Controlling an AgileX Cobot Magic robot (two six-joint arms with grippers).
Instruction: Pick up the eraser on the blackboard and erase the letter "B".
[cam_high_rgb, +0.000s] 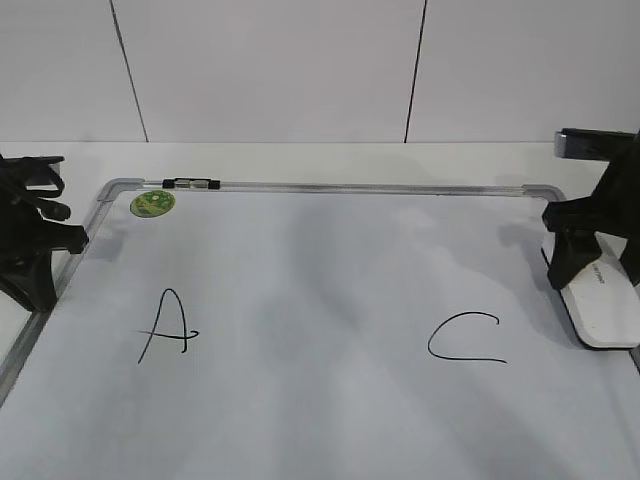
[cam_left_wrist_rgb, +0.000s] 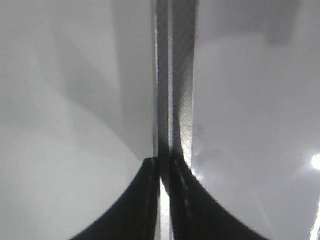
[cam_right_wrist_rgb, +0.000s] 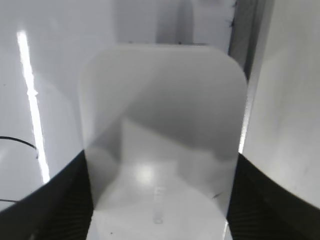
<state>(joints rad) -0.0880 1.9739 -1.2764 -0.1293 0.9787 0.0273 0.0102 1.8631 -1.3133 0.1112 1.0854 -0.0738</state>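
Note:
The blackboard (cam_high_rgb: 320, 290) lies flat, with a black "A" (cam_high_rgb: 165, 326) at the left and a black "C" (cam_high_rgb: 465, 338) at the right. No letter "B" shows between them; that stretch of board is bare. The white eraser (cam_high_rgb: 606, 305) is just above the board at its right edge. My right gripper (cam_high_rgb: 588, 268) holds it. In the right wrist view the two fingers of the gripper (cam_right_wrist_rgb: 160, 160) lie against both long sides of the eraser (cam_right_wrist_rgb: 160, 115). My left gripper (cam_high_rgb: 38, 290) is shut and empty at the board's left frame (cam_left_wrist_rgb: 175, 100), its fingers (cam_left_wrist_rgb: 162, 167) together.
A round green sticker (cam_high_rgb: 152, 204) sits in the board's far left corner. A small black clip or pen (cam_high_rgb: 190, 183) lies on the top frame. A white wall stands behind the table. The board's right frame (cam_right_wrist_rgb: 247, 60) runs just beside the eraser.

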